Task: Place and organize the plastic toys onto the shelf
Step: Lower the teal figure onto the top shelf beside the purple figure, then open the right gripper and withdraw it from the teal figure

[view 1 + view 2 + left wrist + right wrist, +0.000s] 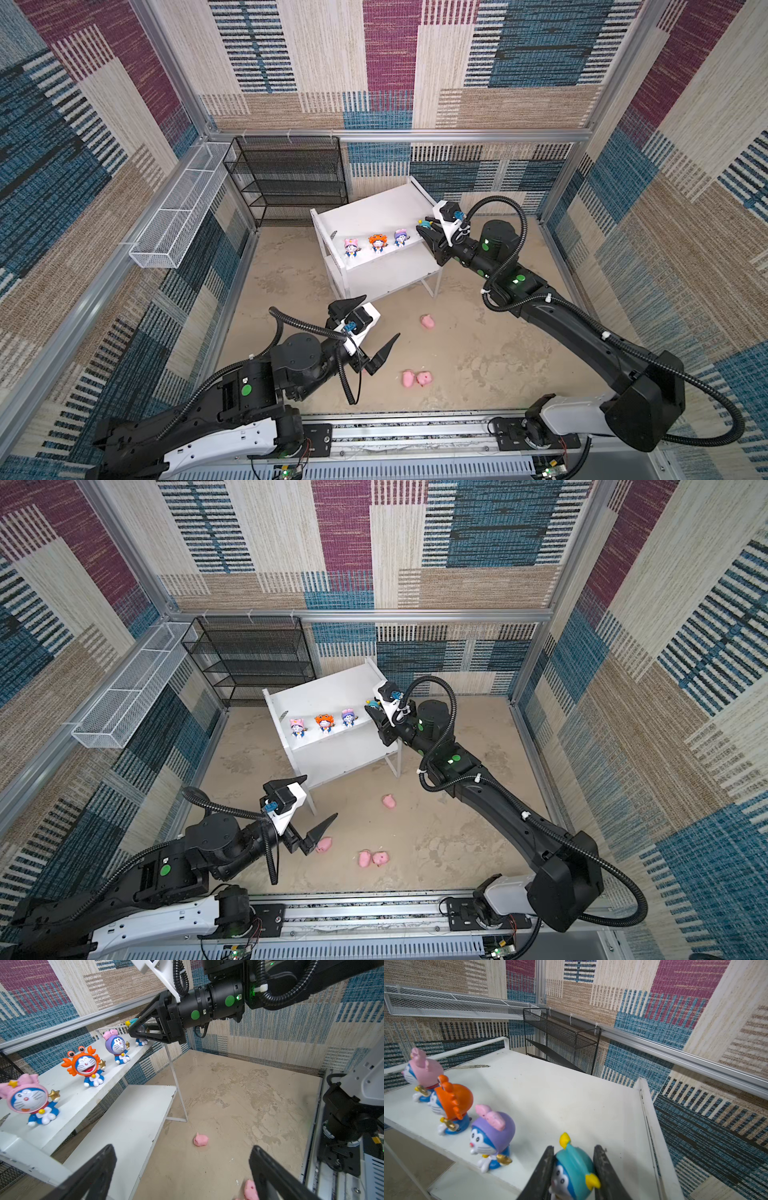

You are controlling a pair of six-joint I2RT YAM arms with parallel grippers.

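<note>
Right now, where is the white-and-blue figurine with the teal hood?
The teal-hooded figurine is gripped by the right gripper at the right end of the white shelf's upper board in a top view, beside the purple-hooded figurine.

On the shelf (376,212), the lower board (128,1126) is bare; the upper board's far half lies free behind the figurines (377,243).
</note>
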